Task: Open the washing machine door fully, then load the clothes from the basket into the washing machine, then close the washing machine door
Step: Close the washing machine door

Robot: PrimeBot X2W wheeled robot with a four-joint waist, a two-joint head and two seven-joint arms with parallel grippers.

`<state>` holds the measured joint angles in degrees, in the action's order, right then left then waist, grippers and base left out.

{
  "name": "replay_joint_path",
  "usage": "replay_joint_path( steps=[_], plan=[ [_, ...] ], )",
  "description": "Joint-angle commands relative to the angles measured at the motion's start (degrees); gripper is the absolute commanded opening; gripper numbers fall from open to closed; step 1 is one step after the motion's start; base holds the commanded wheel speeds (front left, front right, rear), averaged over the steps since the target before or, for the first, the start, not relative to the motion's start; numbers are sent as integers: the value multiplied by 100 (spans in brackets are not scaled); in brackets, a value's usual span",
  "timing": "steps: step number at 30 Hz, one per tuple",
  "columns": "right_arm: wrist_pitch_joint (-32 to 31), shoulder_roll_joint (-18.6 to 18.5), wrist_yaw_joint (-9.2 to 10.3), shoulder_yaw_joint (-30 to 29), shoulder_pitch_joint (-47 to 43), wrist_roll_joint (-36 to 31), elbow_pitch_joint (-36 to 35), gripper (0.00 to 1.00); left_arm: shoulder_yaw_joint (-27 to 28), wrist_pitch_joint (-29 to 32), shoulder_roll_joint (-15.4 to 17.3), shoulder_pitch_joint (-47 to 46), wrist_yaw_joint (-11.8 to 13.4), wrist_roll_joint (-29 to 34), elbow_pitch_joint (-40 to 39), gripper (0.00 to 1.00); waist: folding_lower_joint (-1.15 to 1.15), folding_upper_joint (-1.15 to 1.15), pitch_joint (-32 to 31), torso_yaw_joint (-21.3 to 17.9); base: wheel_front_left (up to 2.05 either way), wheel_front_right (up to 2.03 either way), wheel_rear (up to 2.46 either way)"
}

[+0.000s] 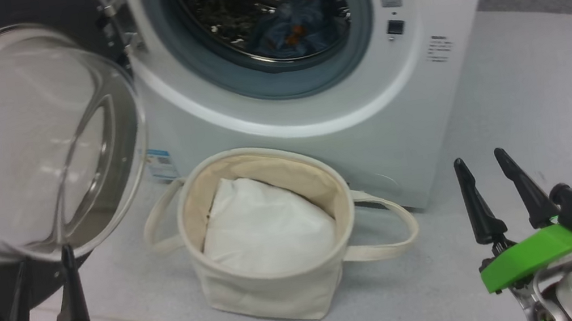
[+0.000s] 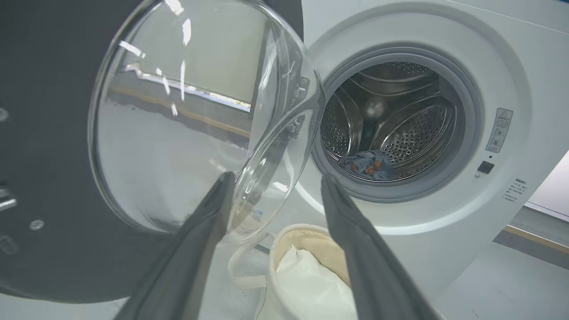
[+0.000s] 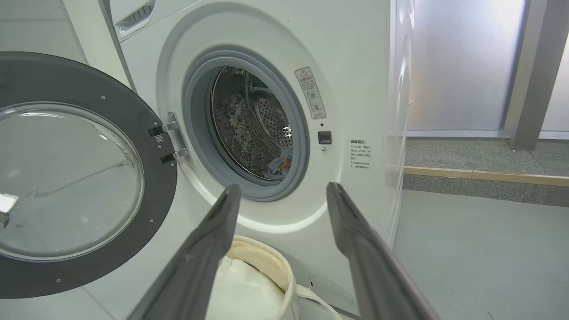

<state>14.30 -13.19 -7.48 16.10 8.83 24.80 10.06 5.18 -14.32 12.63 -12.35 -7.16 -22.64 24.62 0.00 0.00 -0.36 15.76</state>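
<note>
Left gripper (image 1: 44, 259) and right gripper (image 1: 482, 166) hung wide, empty. The clothes (image 1: 293, 27) lay inside the washing machine (image 1: 373, 129); its door (image 1: 25, 144) gaped at left, where a glancing push might skid off the glass.

The large round washing machine door (image 2: 191, 115), a wide glossy black rim around a clear bulging glass bowl, stands swung open on the left of the big white front-loading washing machine (image 2: 444, 249), whose grey rubber ring (image 2: 471, 111) frames a perforated steel drum (image 2: 413, 129). A small heap of blue fabric (image 2: 368, 163) with orange-brown print lies at the drum's front bottom. The left gripper (image 2: 276, 178) has its two long dark fingers spread wide, and low between them sits the round cream canvas basket (image 2: 306, 242) holding a plain white cushion (image 2: 306, 284).
</note>
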Motion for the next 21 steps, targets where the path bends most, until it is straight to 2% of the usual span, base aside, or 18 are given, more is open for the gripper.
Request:
replay_joint_path(
  steps=[1,16,21],
  plan=[
    [70,-20,-1,95,36,22,-149,100,252,-68,140,-189,-33,50,-164,100,0,0,-47,156,0,0,0],
    [70,56,-1,115,-45,68,-119,100,671,-68,-73,-50,-28,602,-174,100,0,0,-184,1093,0,0,0],
    [70,78,-1,236,69,70,-108,100,811,-68,-85,-10,-30,610,-244,100,0,0,-80,1248,0,0,0]
  ],
)
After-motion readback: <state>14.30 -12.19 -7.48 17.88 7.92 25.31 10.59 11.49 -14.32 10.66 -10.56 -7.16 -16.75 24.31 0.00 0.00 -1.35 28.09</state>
